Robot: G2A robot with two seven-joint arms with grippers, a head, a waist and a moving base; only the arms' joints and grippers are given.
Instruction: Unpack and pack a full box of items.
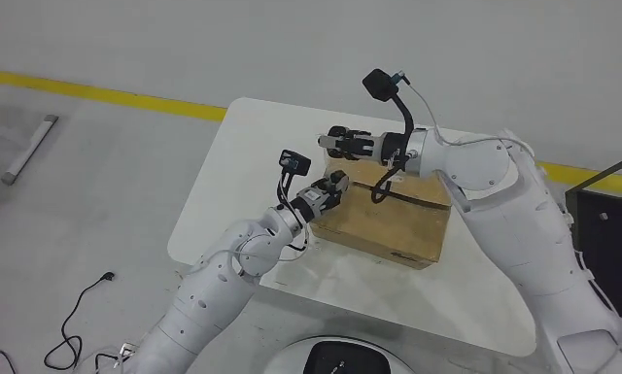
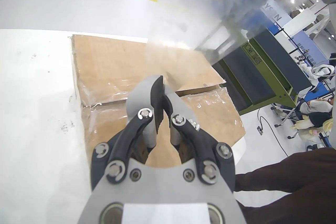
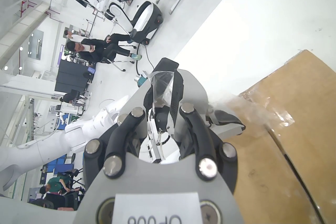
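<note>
A brown cardboard box (image 1: 394, 219) lies on the white table (image 1: 243, 189), its top flaps (image 2: 110, 70) still carrying wrinkled clear tape. My right gripper (image 1: 328, 141) hovers past the box's far left corner, partly open around a strip of clear tape (image 3: 161, 92). The strip stretches from its fingers back to the box edge (image 3: 288, 117). My left gripper (image 1: 336, 186) is shut, with its tips (image 2: 160, 87) over the box top near the middle seam, at the end next to the right gripper. Whether it touches the tape I cannot tell.
Bare table (image 2: 34, 78) lies to the left of the box and beyond it (image 3: 262, 12). A green-framed conveyor (image 2: 265, 70) stands on the floor past the table's right edge. A yellow floor line (image 1: 117, 95) runs behind the table.
</note>
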